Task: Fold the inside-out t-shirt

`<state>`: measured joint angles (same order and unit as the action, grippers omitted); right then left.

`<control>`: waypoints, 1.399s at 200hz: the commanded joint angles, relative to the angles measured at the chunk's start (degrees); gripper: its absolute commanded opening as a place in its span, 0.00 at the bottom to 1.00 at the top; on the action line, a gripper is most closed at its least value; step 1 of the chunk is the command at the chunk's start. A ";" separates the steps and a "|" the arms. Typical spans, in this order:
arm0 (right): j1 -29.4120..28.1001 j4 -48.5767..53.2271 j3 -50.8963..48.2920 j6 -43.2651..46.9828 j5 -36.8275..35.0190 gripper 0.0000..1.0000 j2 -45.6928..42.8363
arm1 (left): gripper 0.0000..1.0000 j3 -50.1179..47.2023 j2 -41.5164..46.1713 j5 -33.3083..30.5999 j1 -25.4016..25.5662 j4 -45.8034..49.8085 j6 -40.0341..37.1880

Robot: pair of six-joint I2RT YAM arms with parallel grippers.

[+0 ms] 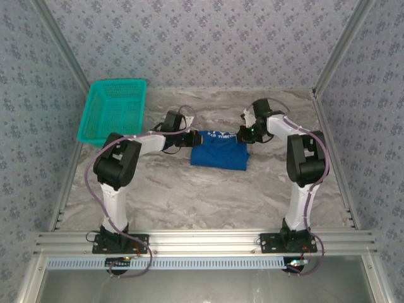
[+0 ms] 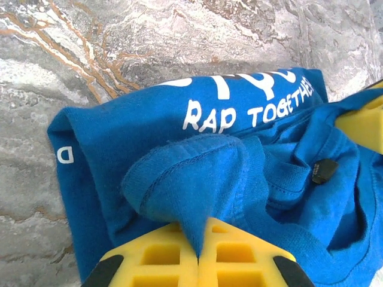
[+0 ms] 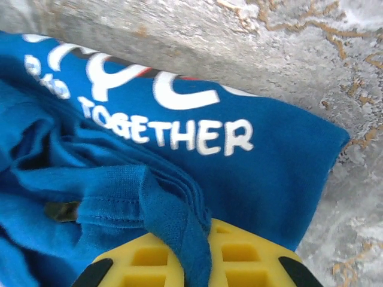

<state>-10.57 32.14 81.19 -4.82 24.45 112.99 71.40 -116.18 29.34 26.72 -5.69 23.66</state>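
The royal-blue t-shirt (image 1: 219,153) lies as a compact, partly folded bundle on the desk (image 1: 208,202), toward the far side, between the 2 arms. A teal mesh basket (image 1: 113,108) sits well apart at far left, not involved.

In the top view the left hand (image 1: 191,139) is at the bundle's left edge and the right hand (image 1: 243,133) at its right edge, both near the far side of the cloth. In its own wrist view the left hand (image 2: 198,242) is clenched on a hemmed flap of blue cloth, w/ a ridge of fabric squeezed between the yellow fingers. The right hand (image 3: 206,248) is likewise clamped on a hemmed strip of the t-shirt, which drapes over the line where its fingers meet.

The 2 pinches at opposite sides prob. serve to lift 1 layer evenly, w/o skewing it. The layer carrying the white print (image 2: 248,107) "RAP TOGETHER" lies smooth beyond the pinched flaps, so it likely acts as the base for the pinched cloth.

Judgement: mid-fold. Layers are stacked, but cloth is bunched loosely in the middle, so not done. The next move needs both hands travelling together. Risk is that 1 pinch slips, or the lower layers get dragged along.
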 commanded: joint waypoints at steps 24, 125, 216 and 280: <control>0.24 4.79 0.35 1.83 3.26 0.10 -8.68 | 0.00 -0.82 7.39 2.55 -0.27 -0.82 -0.89; 2.64 6.49 13.39 -0.27 1.81 0.11 5.44 | 0.00 10.64 -3.76 0.19 -1.19 0.42 -1.32; 4.04 8.87 21.28 0.20 -4.63 0.36 13.46 | 0.35 20.93 -11.96 -4.07 -1.58 6.57 0.18; 4.57 8.19 15.60 0.56 -10.19 0.47 2.78 | 0.52 18.95 -4.00 -14.82 -1.32 12.78 -3.97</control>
<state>-5.69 39.33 99.48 -4.64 17.89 122.13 91.02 -126.32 20.05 25.50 3.97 22.11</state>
